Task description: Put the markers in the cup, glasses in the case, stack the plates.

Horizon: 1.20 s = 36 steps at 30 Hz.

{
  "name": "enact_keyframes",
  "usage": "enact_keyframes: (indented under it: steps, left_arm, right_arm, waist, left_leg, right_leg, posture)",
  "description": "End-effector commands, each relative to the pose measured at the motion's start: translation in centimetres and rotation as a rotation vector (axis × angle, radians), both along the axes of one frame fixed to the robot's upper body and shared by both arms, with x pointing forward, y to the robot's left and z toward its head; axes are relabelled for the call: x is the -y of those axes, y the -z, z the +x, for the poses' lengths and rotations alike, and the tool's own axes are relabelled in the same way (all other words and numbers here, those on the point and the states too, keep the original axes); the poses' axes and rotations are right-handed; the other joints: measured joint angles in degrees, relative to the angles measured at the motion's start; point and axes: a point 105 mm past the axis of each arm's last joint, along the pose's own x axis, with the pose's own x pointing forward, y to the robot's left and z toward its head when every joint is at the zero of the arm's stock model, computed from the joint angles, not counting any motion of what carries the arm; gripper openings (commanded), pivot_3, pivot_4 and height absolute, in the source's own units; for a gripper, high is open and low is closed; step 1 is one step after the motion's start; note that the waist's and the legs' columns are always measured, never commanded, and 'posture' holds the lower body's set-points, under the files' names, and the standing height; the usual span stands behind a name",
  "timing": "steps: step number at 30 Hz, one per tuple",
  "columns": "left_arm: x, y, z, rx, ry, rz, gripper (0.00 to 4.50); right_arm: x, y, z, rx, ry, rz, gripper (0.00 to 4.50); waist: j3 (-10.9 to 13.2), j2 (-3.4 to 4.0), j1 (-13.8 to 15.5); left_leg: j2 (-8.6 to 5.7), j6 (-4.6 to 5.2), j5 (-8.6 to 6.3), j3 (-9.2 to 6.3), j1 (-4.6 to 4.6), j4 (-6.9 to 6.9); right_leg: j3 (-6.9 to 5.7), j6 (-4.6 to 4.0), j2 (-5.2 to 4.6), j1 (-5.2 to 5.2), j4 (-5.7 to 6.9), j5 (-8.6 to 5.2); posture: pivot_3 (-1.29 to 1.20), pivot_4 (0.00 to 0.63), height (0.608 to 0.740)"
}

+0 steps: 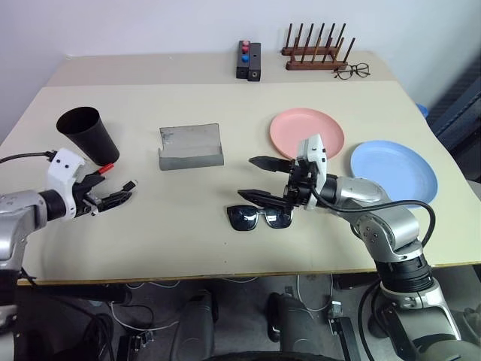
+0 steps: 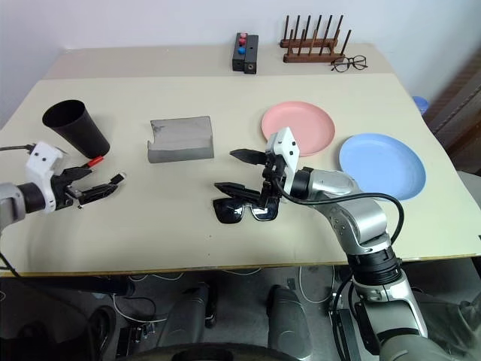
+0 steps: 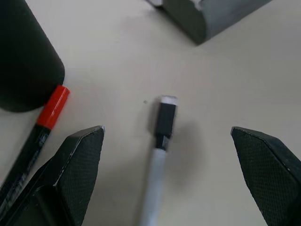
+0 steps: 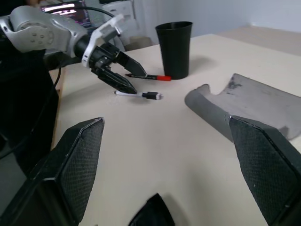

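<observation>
Glossy black sunglasses [image 1: 259, 218] on matte table [image 1: 188, 233], tapered cup [image 1: 86, 134], both grippers' fingers spread apart, empty

Matt black cup [image 1: 88, 133]; glossy sunglasses [image 1: 259, 218]; smooth plastic plates [image 1: 307, 132]

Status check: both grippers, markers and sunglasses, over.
Left gripper open over the white-barrelled marker; red-capped marker lies against the cup. Right gripper open above sunglasses. Case open, path clear.

The two markers [image 3: 160, 141] lie just ahead of the left hand [image 1: 113, 189], the cup [image 1: 89, 134] behind them; the glasses [image 1: 259, 218] lie under the right hand [image 1: 254, 179].
</observation>
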Motion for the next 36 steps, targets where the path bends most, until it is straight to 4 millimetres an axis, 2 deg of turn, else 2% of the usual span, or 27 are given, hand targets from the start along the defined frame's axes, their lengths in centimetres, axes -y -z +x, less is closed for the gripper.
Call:
enact_keyframes:
  steps: [1,5,7,9,14,15,16,20,24,27,29,31,33,36]
  left_arm:
    - [0.5,0.5,0.7,-0.035,0.041,0.054,4.50]
    - [1.2,1.4,0.9,-0.076,0.097,0.076,4.50]
    - [1.1,2.0,0.7,-0.105,0.125,0.118,3.95]
    - [1.1,2.5,0.4,-0.135,0.139,0.122,3.14]
    - [1.0,3.3,0.0,-0.172,0.148,0.121,0.62]
    - [1.0,3.3,0.0,-0.168,0.147,0.119,0.18]
    - [0.9,3.1,0.0,-0.158,0.144,0.114,0.02]
    - [1.0,0.9,0.6,-0.050,0.127,0.023,0.02]
    - [0.9,-3.2,0.7,0.147,0.129,-0.101,0.02]
    - [0.4,-5.0,0.5,0.223,0.102,-0.131,0.02]
    - [1.1,-9.1,0.3,0.442,0.148,-0.207,0.02]
    - [1.0,-12.5,-0.2,0.632,0.152,-0.277,0.02]
    - [0.9,-14.3,-0.5,0.730,0.162,-0.325,0.02]
    - [-0.4,-16.7,-0.2,0.895,0.077,-0.318,0.02]
  right_arm:
    - [0.2,-1.3,-0.1,0.067,0.004,0.021,4.29]
    - [0.3,-1.3,-0.2,0.080,0.010,0.021,4.29]
    - [0.4,-1.3,-0.3,0.089,0.015,0.019,4.40]
    - [0.4,-1.3,-0.3,0.092,0.017,0.019,4.40]
    - [0.7,-1.3,-0.3,0.094,0.026,0.018,4.40]
    - [0.8,-1.3,-0.3,0.096,0.028,0.017,4.40]
    - [0.8,-1.3,-0.3,0.096,0.028,0.016,4.40]
    - [0.9,-1.1,-0.3,0.093,0.025,0.014,4.40]
    - [0.9,-1.1,-0.4,0.093,0.022,0.016,4.40]
    - [0.9,-1.0,-0.4,0.094,0.021,0.018,4.40]
    - [0.9,-1.0,-0.3,0.093,0.020,0.021,4.40]
    - [0.8,-1.0,-0.2,0.091,0.016,0.026,4.40]
    - [0.7,-1.1,-0.1,0.090,0.011,0.032,4.40]
    - [0.6,-1.1,-0.1,0.091,0.003,0.035,4.40]
  waist:
    - [0.00,0.00,-0.03]
    - [0.00,0.00,-0.13]
    - [-0.01,-0.01,-0.04]
    - [-0.01,-0.02,0.02]
    - [-0.02,0.00,-0.02]
    - [-0.02,0.01,-0.03]
    - [-0.02,0.01,-0.03]
    - [-0.02,0.00,-0.06]
    - [0.00,-0.02,-0.05]
    - [0.00,-0.03,-0.04]
    - [0.00,-0.03,0.02]
    - [0.00,-0.10,0.16]
    - [-0.02,-0.14,0.04]
    - [-0.02,-0.14,-0.02]
  left_leg:
    - [0.00,0.01,0.01,0.00,0.00,0.00]
    - [0.00,0.02,0.01,0.01,0.00,0.00]
    - [0.00,0.02,0.01,0.00,0.00,0.01]
    - [0.00,0.02,0.01,0.01,0.00,0.02]
    - [0.00,0.02,0.01,0.00,0.02,0.02]
    - [0.00,0.02,0.01,0.00,0.03,0.02]
    - [0.00,0.02,0.01,0.00,0.03,0.02]
    - [0.00,0.02,0.01,0.01,0.02,0.02]
    - [0.00,0.03,0.02,0.00,-0.01,0.03]
    - [0.00,0.03,0.02,0.00,-0.01,0.04]
    - [0.00,0.04,0.02,0.00,0.00,0.05]
    - [0.00,0.04,0.02,-0.01,-0.02,0.08]
    - [0.00,0.04,0.03,-0.04,-0.01,0.12]
    - [0.00,0.04,0.03,-0.03,0.06,0.11]
  right_leg:
    - [0.00,0.01,0.00,0.01,0.01,0.00]
    - [0.01,0.01,0.00,-0.01,0.01,0.00]
    - [0.01,0.01,0.00,-0.01,0.02,0.00]
    - [0.02,0.00,0.00,0.00,0.02,0.00]
    - [0.03,0.00,0.00,0.01,0.02,0.00]
    - [0.03,0.00,0.00,0.01,0.02,0.00]
    - [0.04,0.00,0.00,0.01,0.02,0.00]
    - [0.04,0.00,0.00,0.01,0.02,0.00]
    - [0.04,0.00,0.00,-0.01,0.02,0.00]
    - [0.04,0.00,0.00,0.01,0.02,0.00]
    - [0.04,0.01,0.00,0.03,0.02,0.00]
    - [0.03,0.01,0.00,0.05,0.02,0.00]
    - [0.02,0.02,0.00,0.10,0.02,0.01]
    - [0.02,0.03,0.01,0.16,0.02,0.02]
  posture:
    - [0.00,0.150,0.740]
    - [0.00,0.150,0.740]
    - [0.00,0.150,0.740]
    - [0.00,0.150,0.740]
    - [0.00,0.150,0.740]
    - [0.00,0.150,0.740]
    - [0.00,0.150,0.740]
    - [0.00,0.150,0.740]
    - [0.00,0.150,0.740]
    - [0.00,0.150,0.740]
    - [0.00,0.150,0.740]
    - [0.00,0.150,0.740]
    - [0.00,0.150,0.740]
    - [0.00,0.150,0.740]
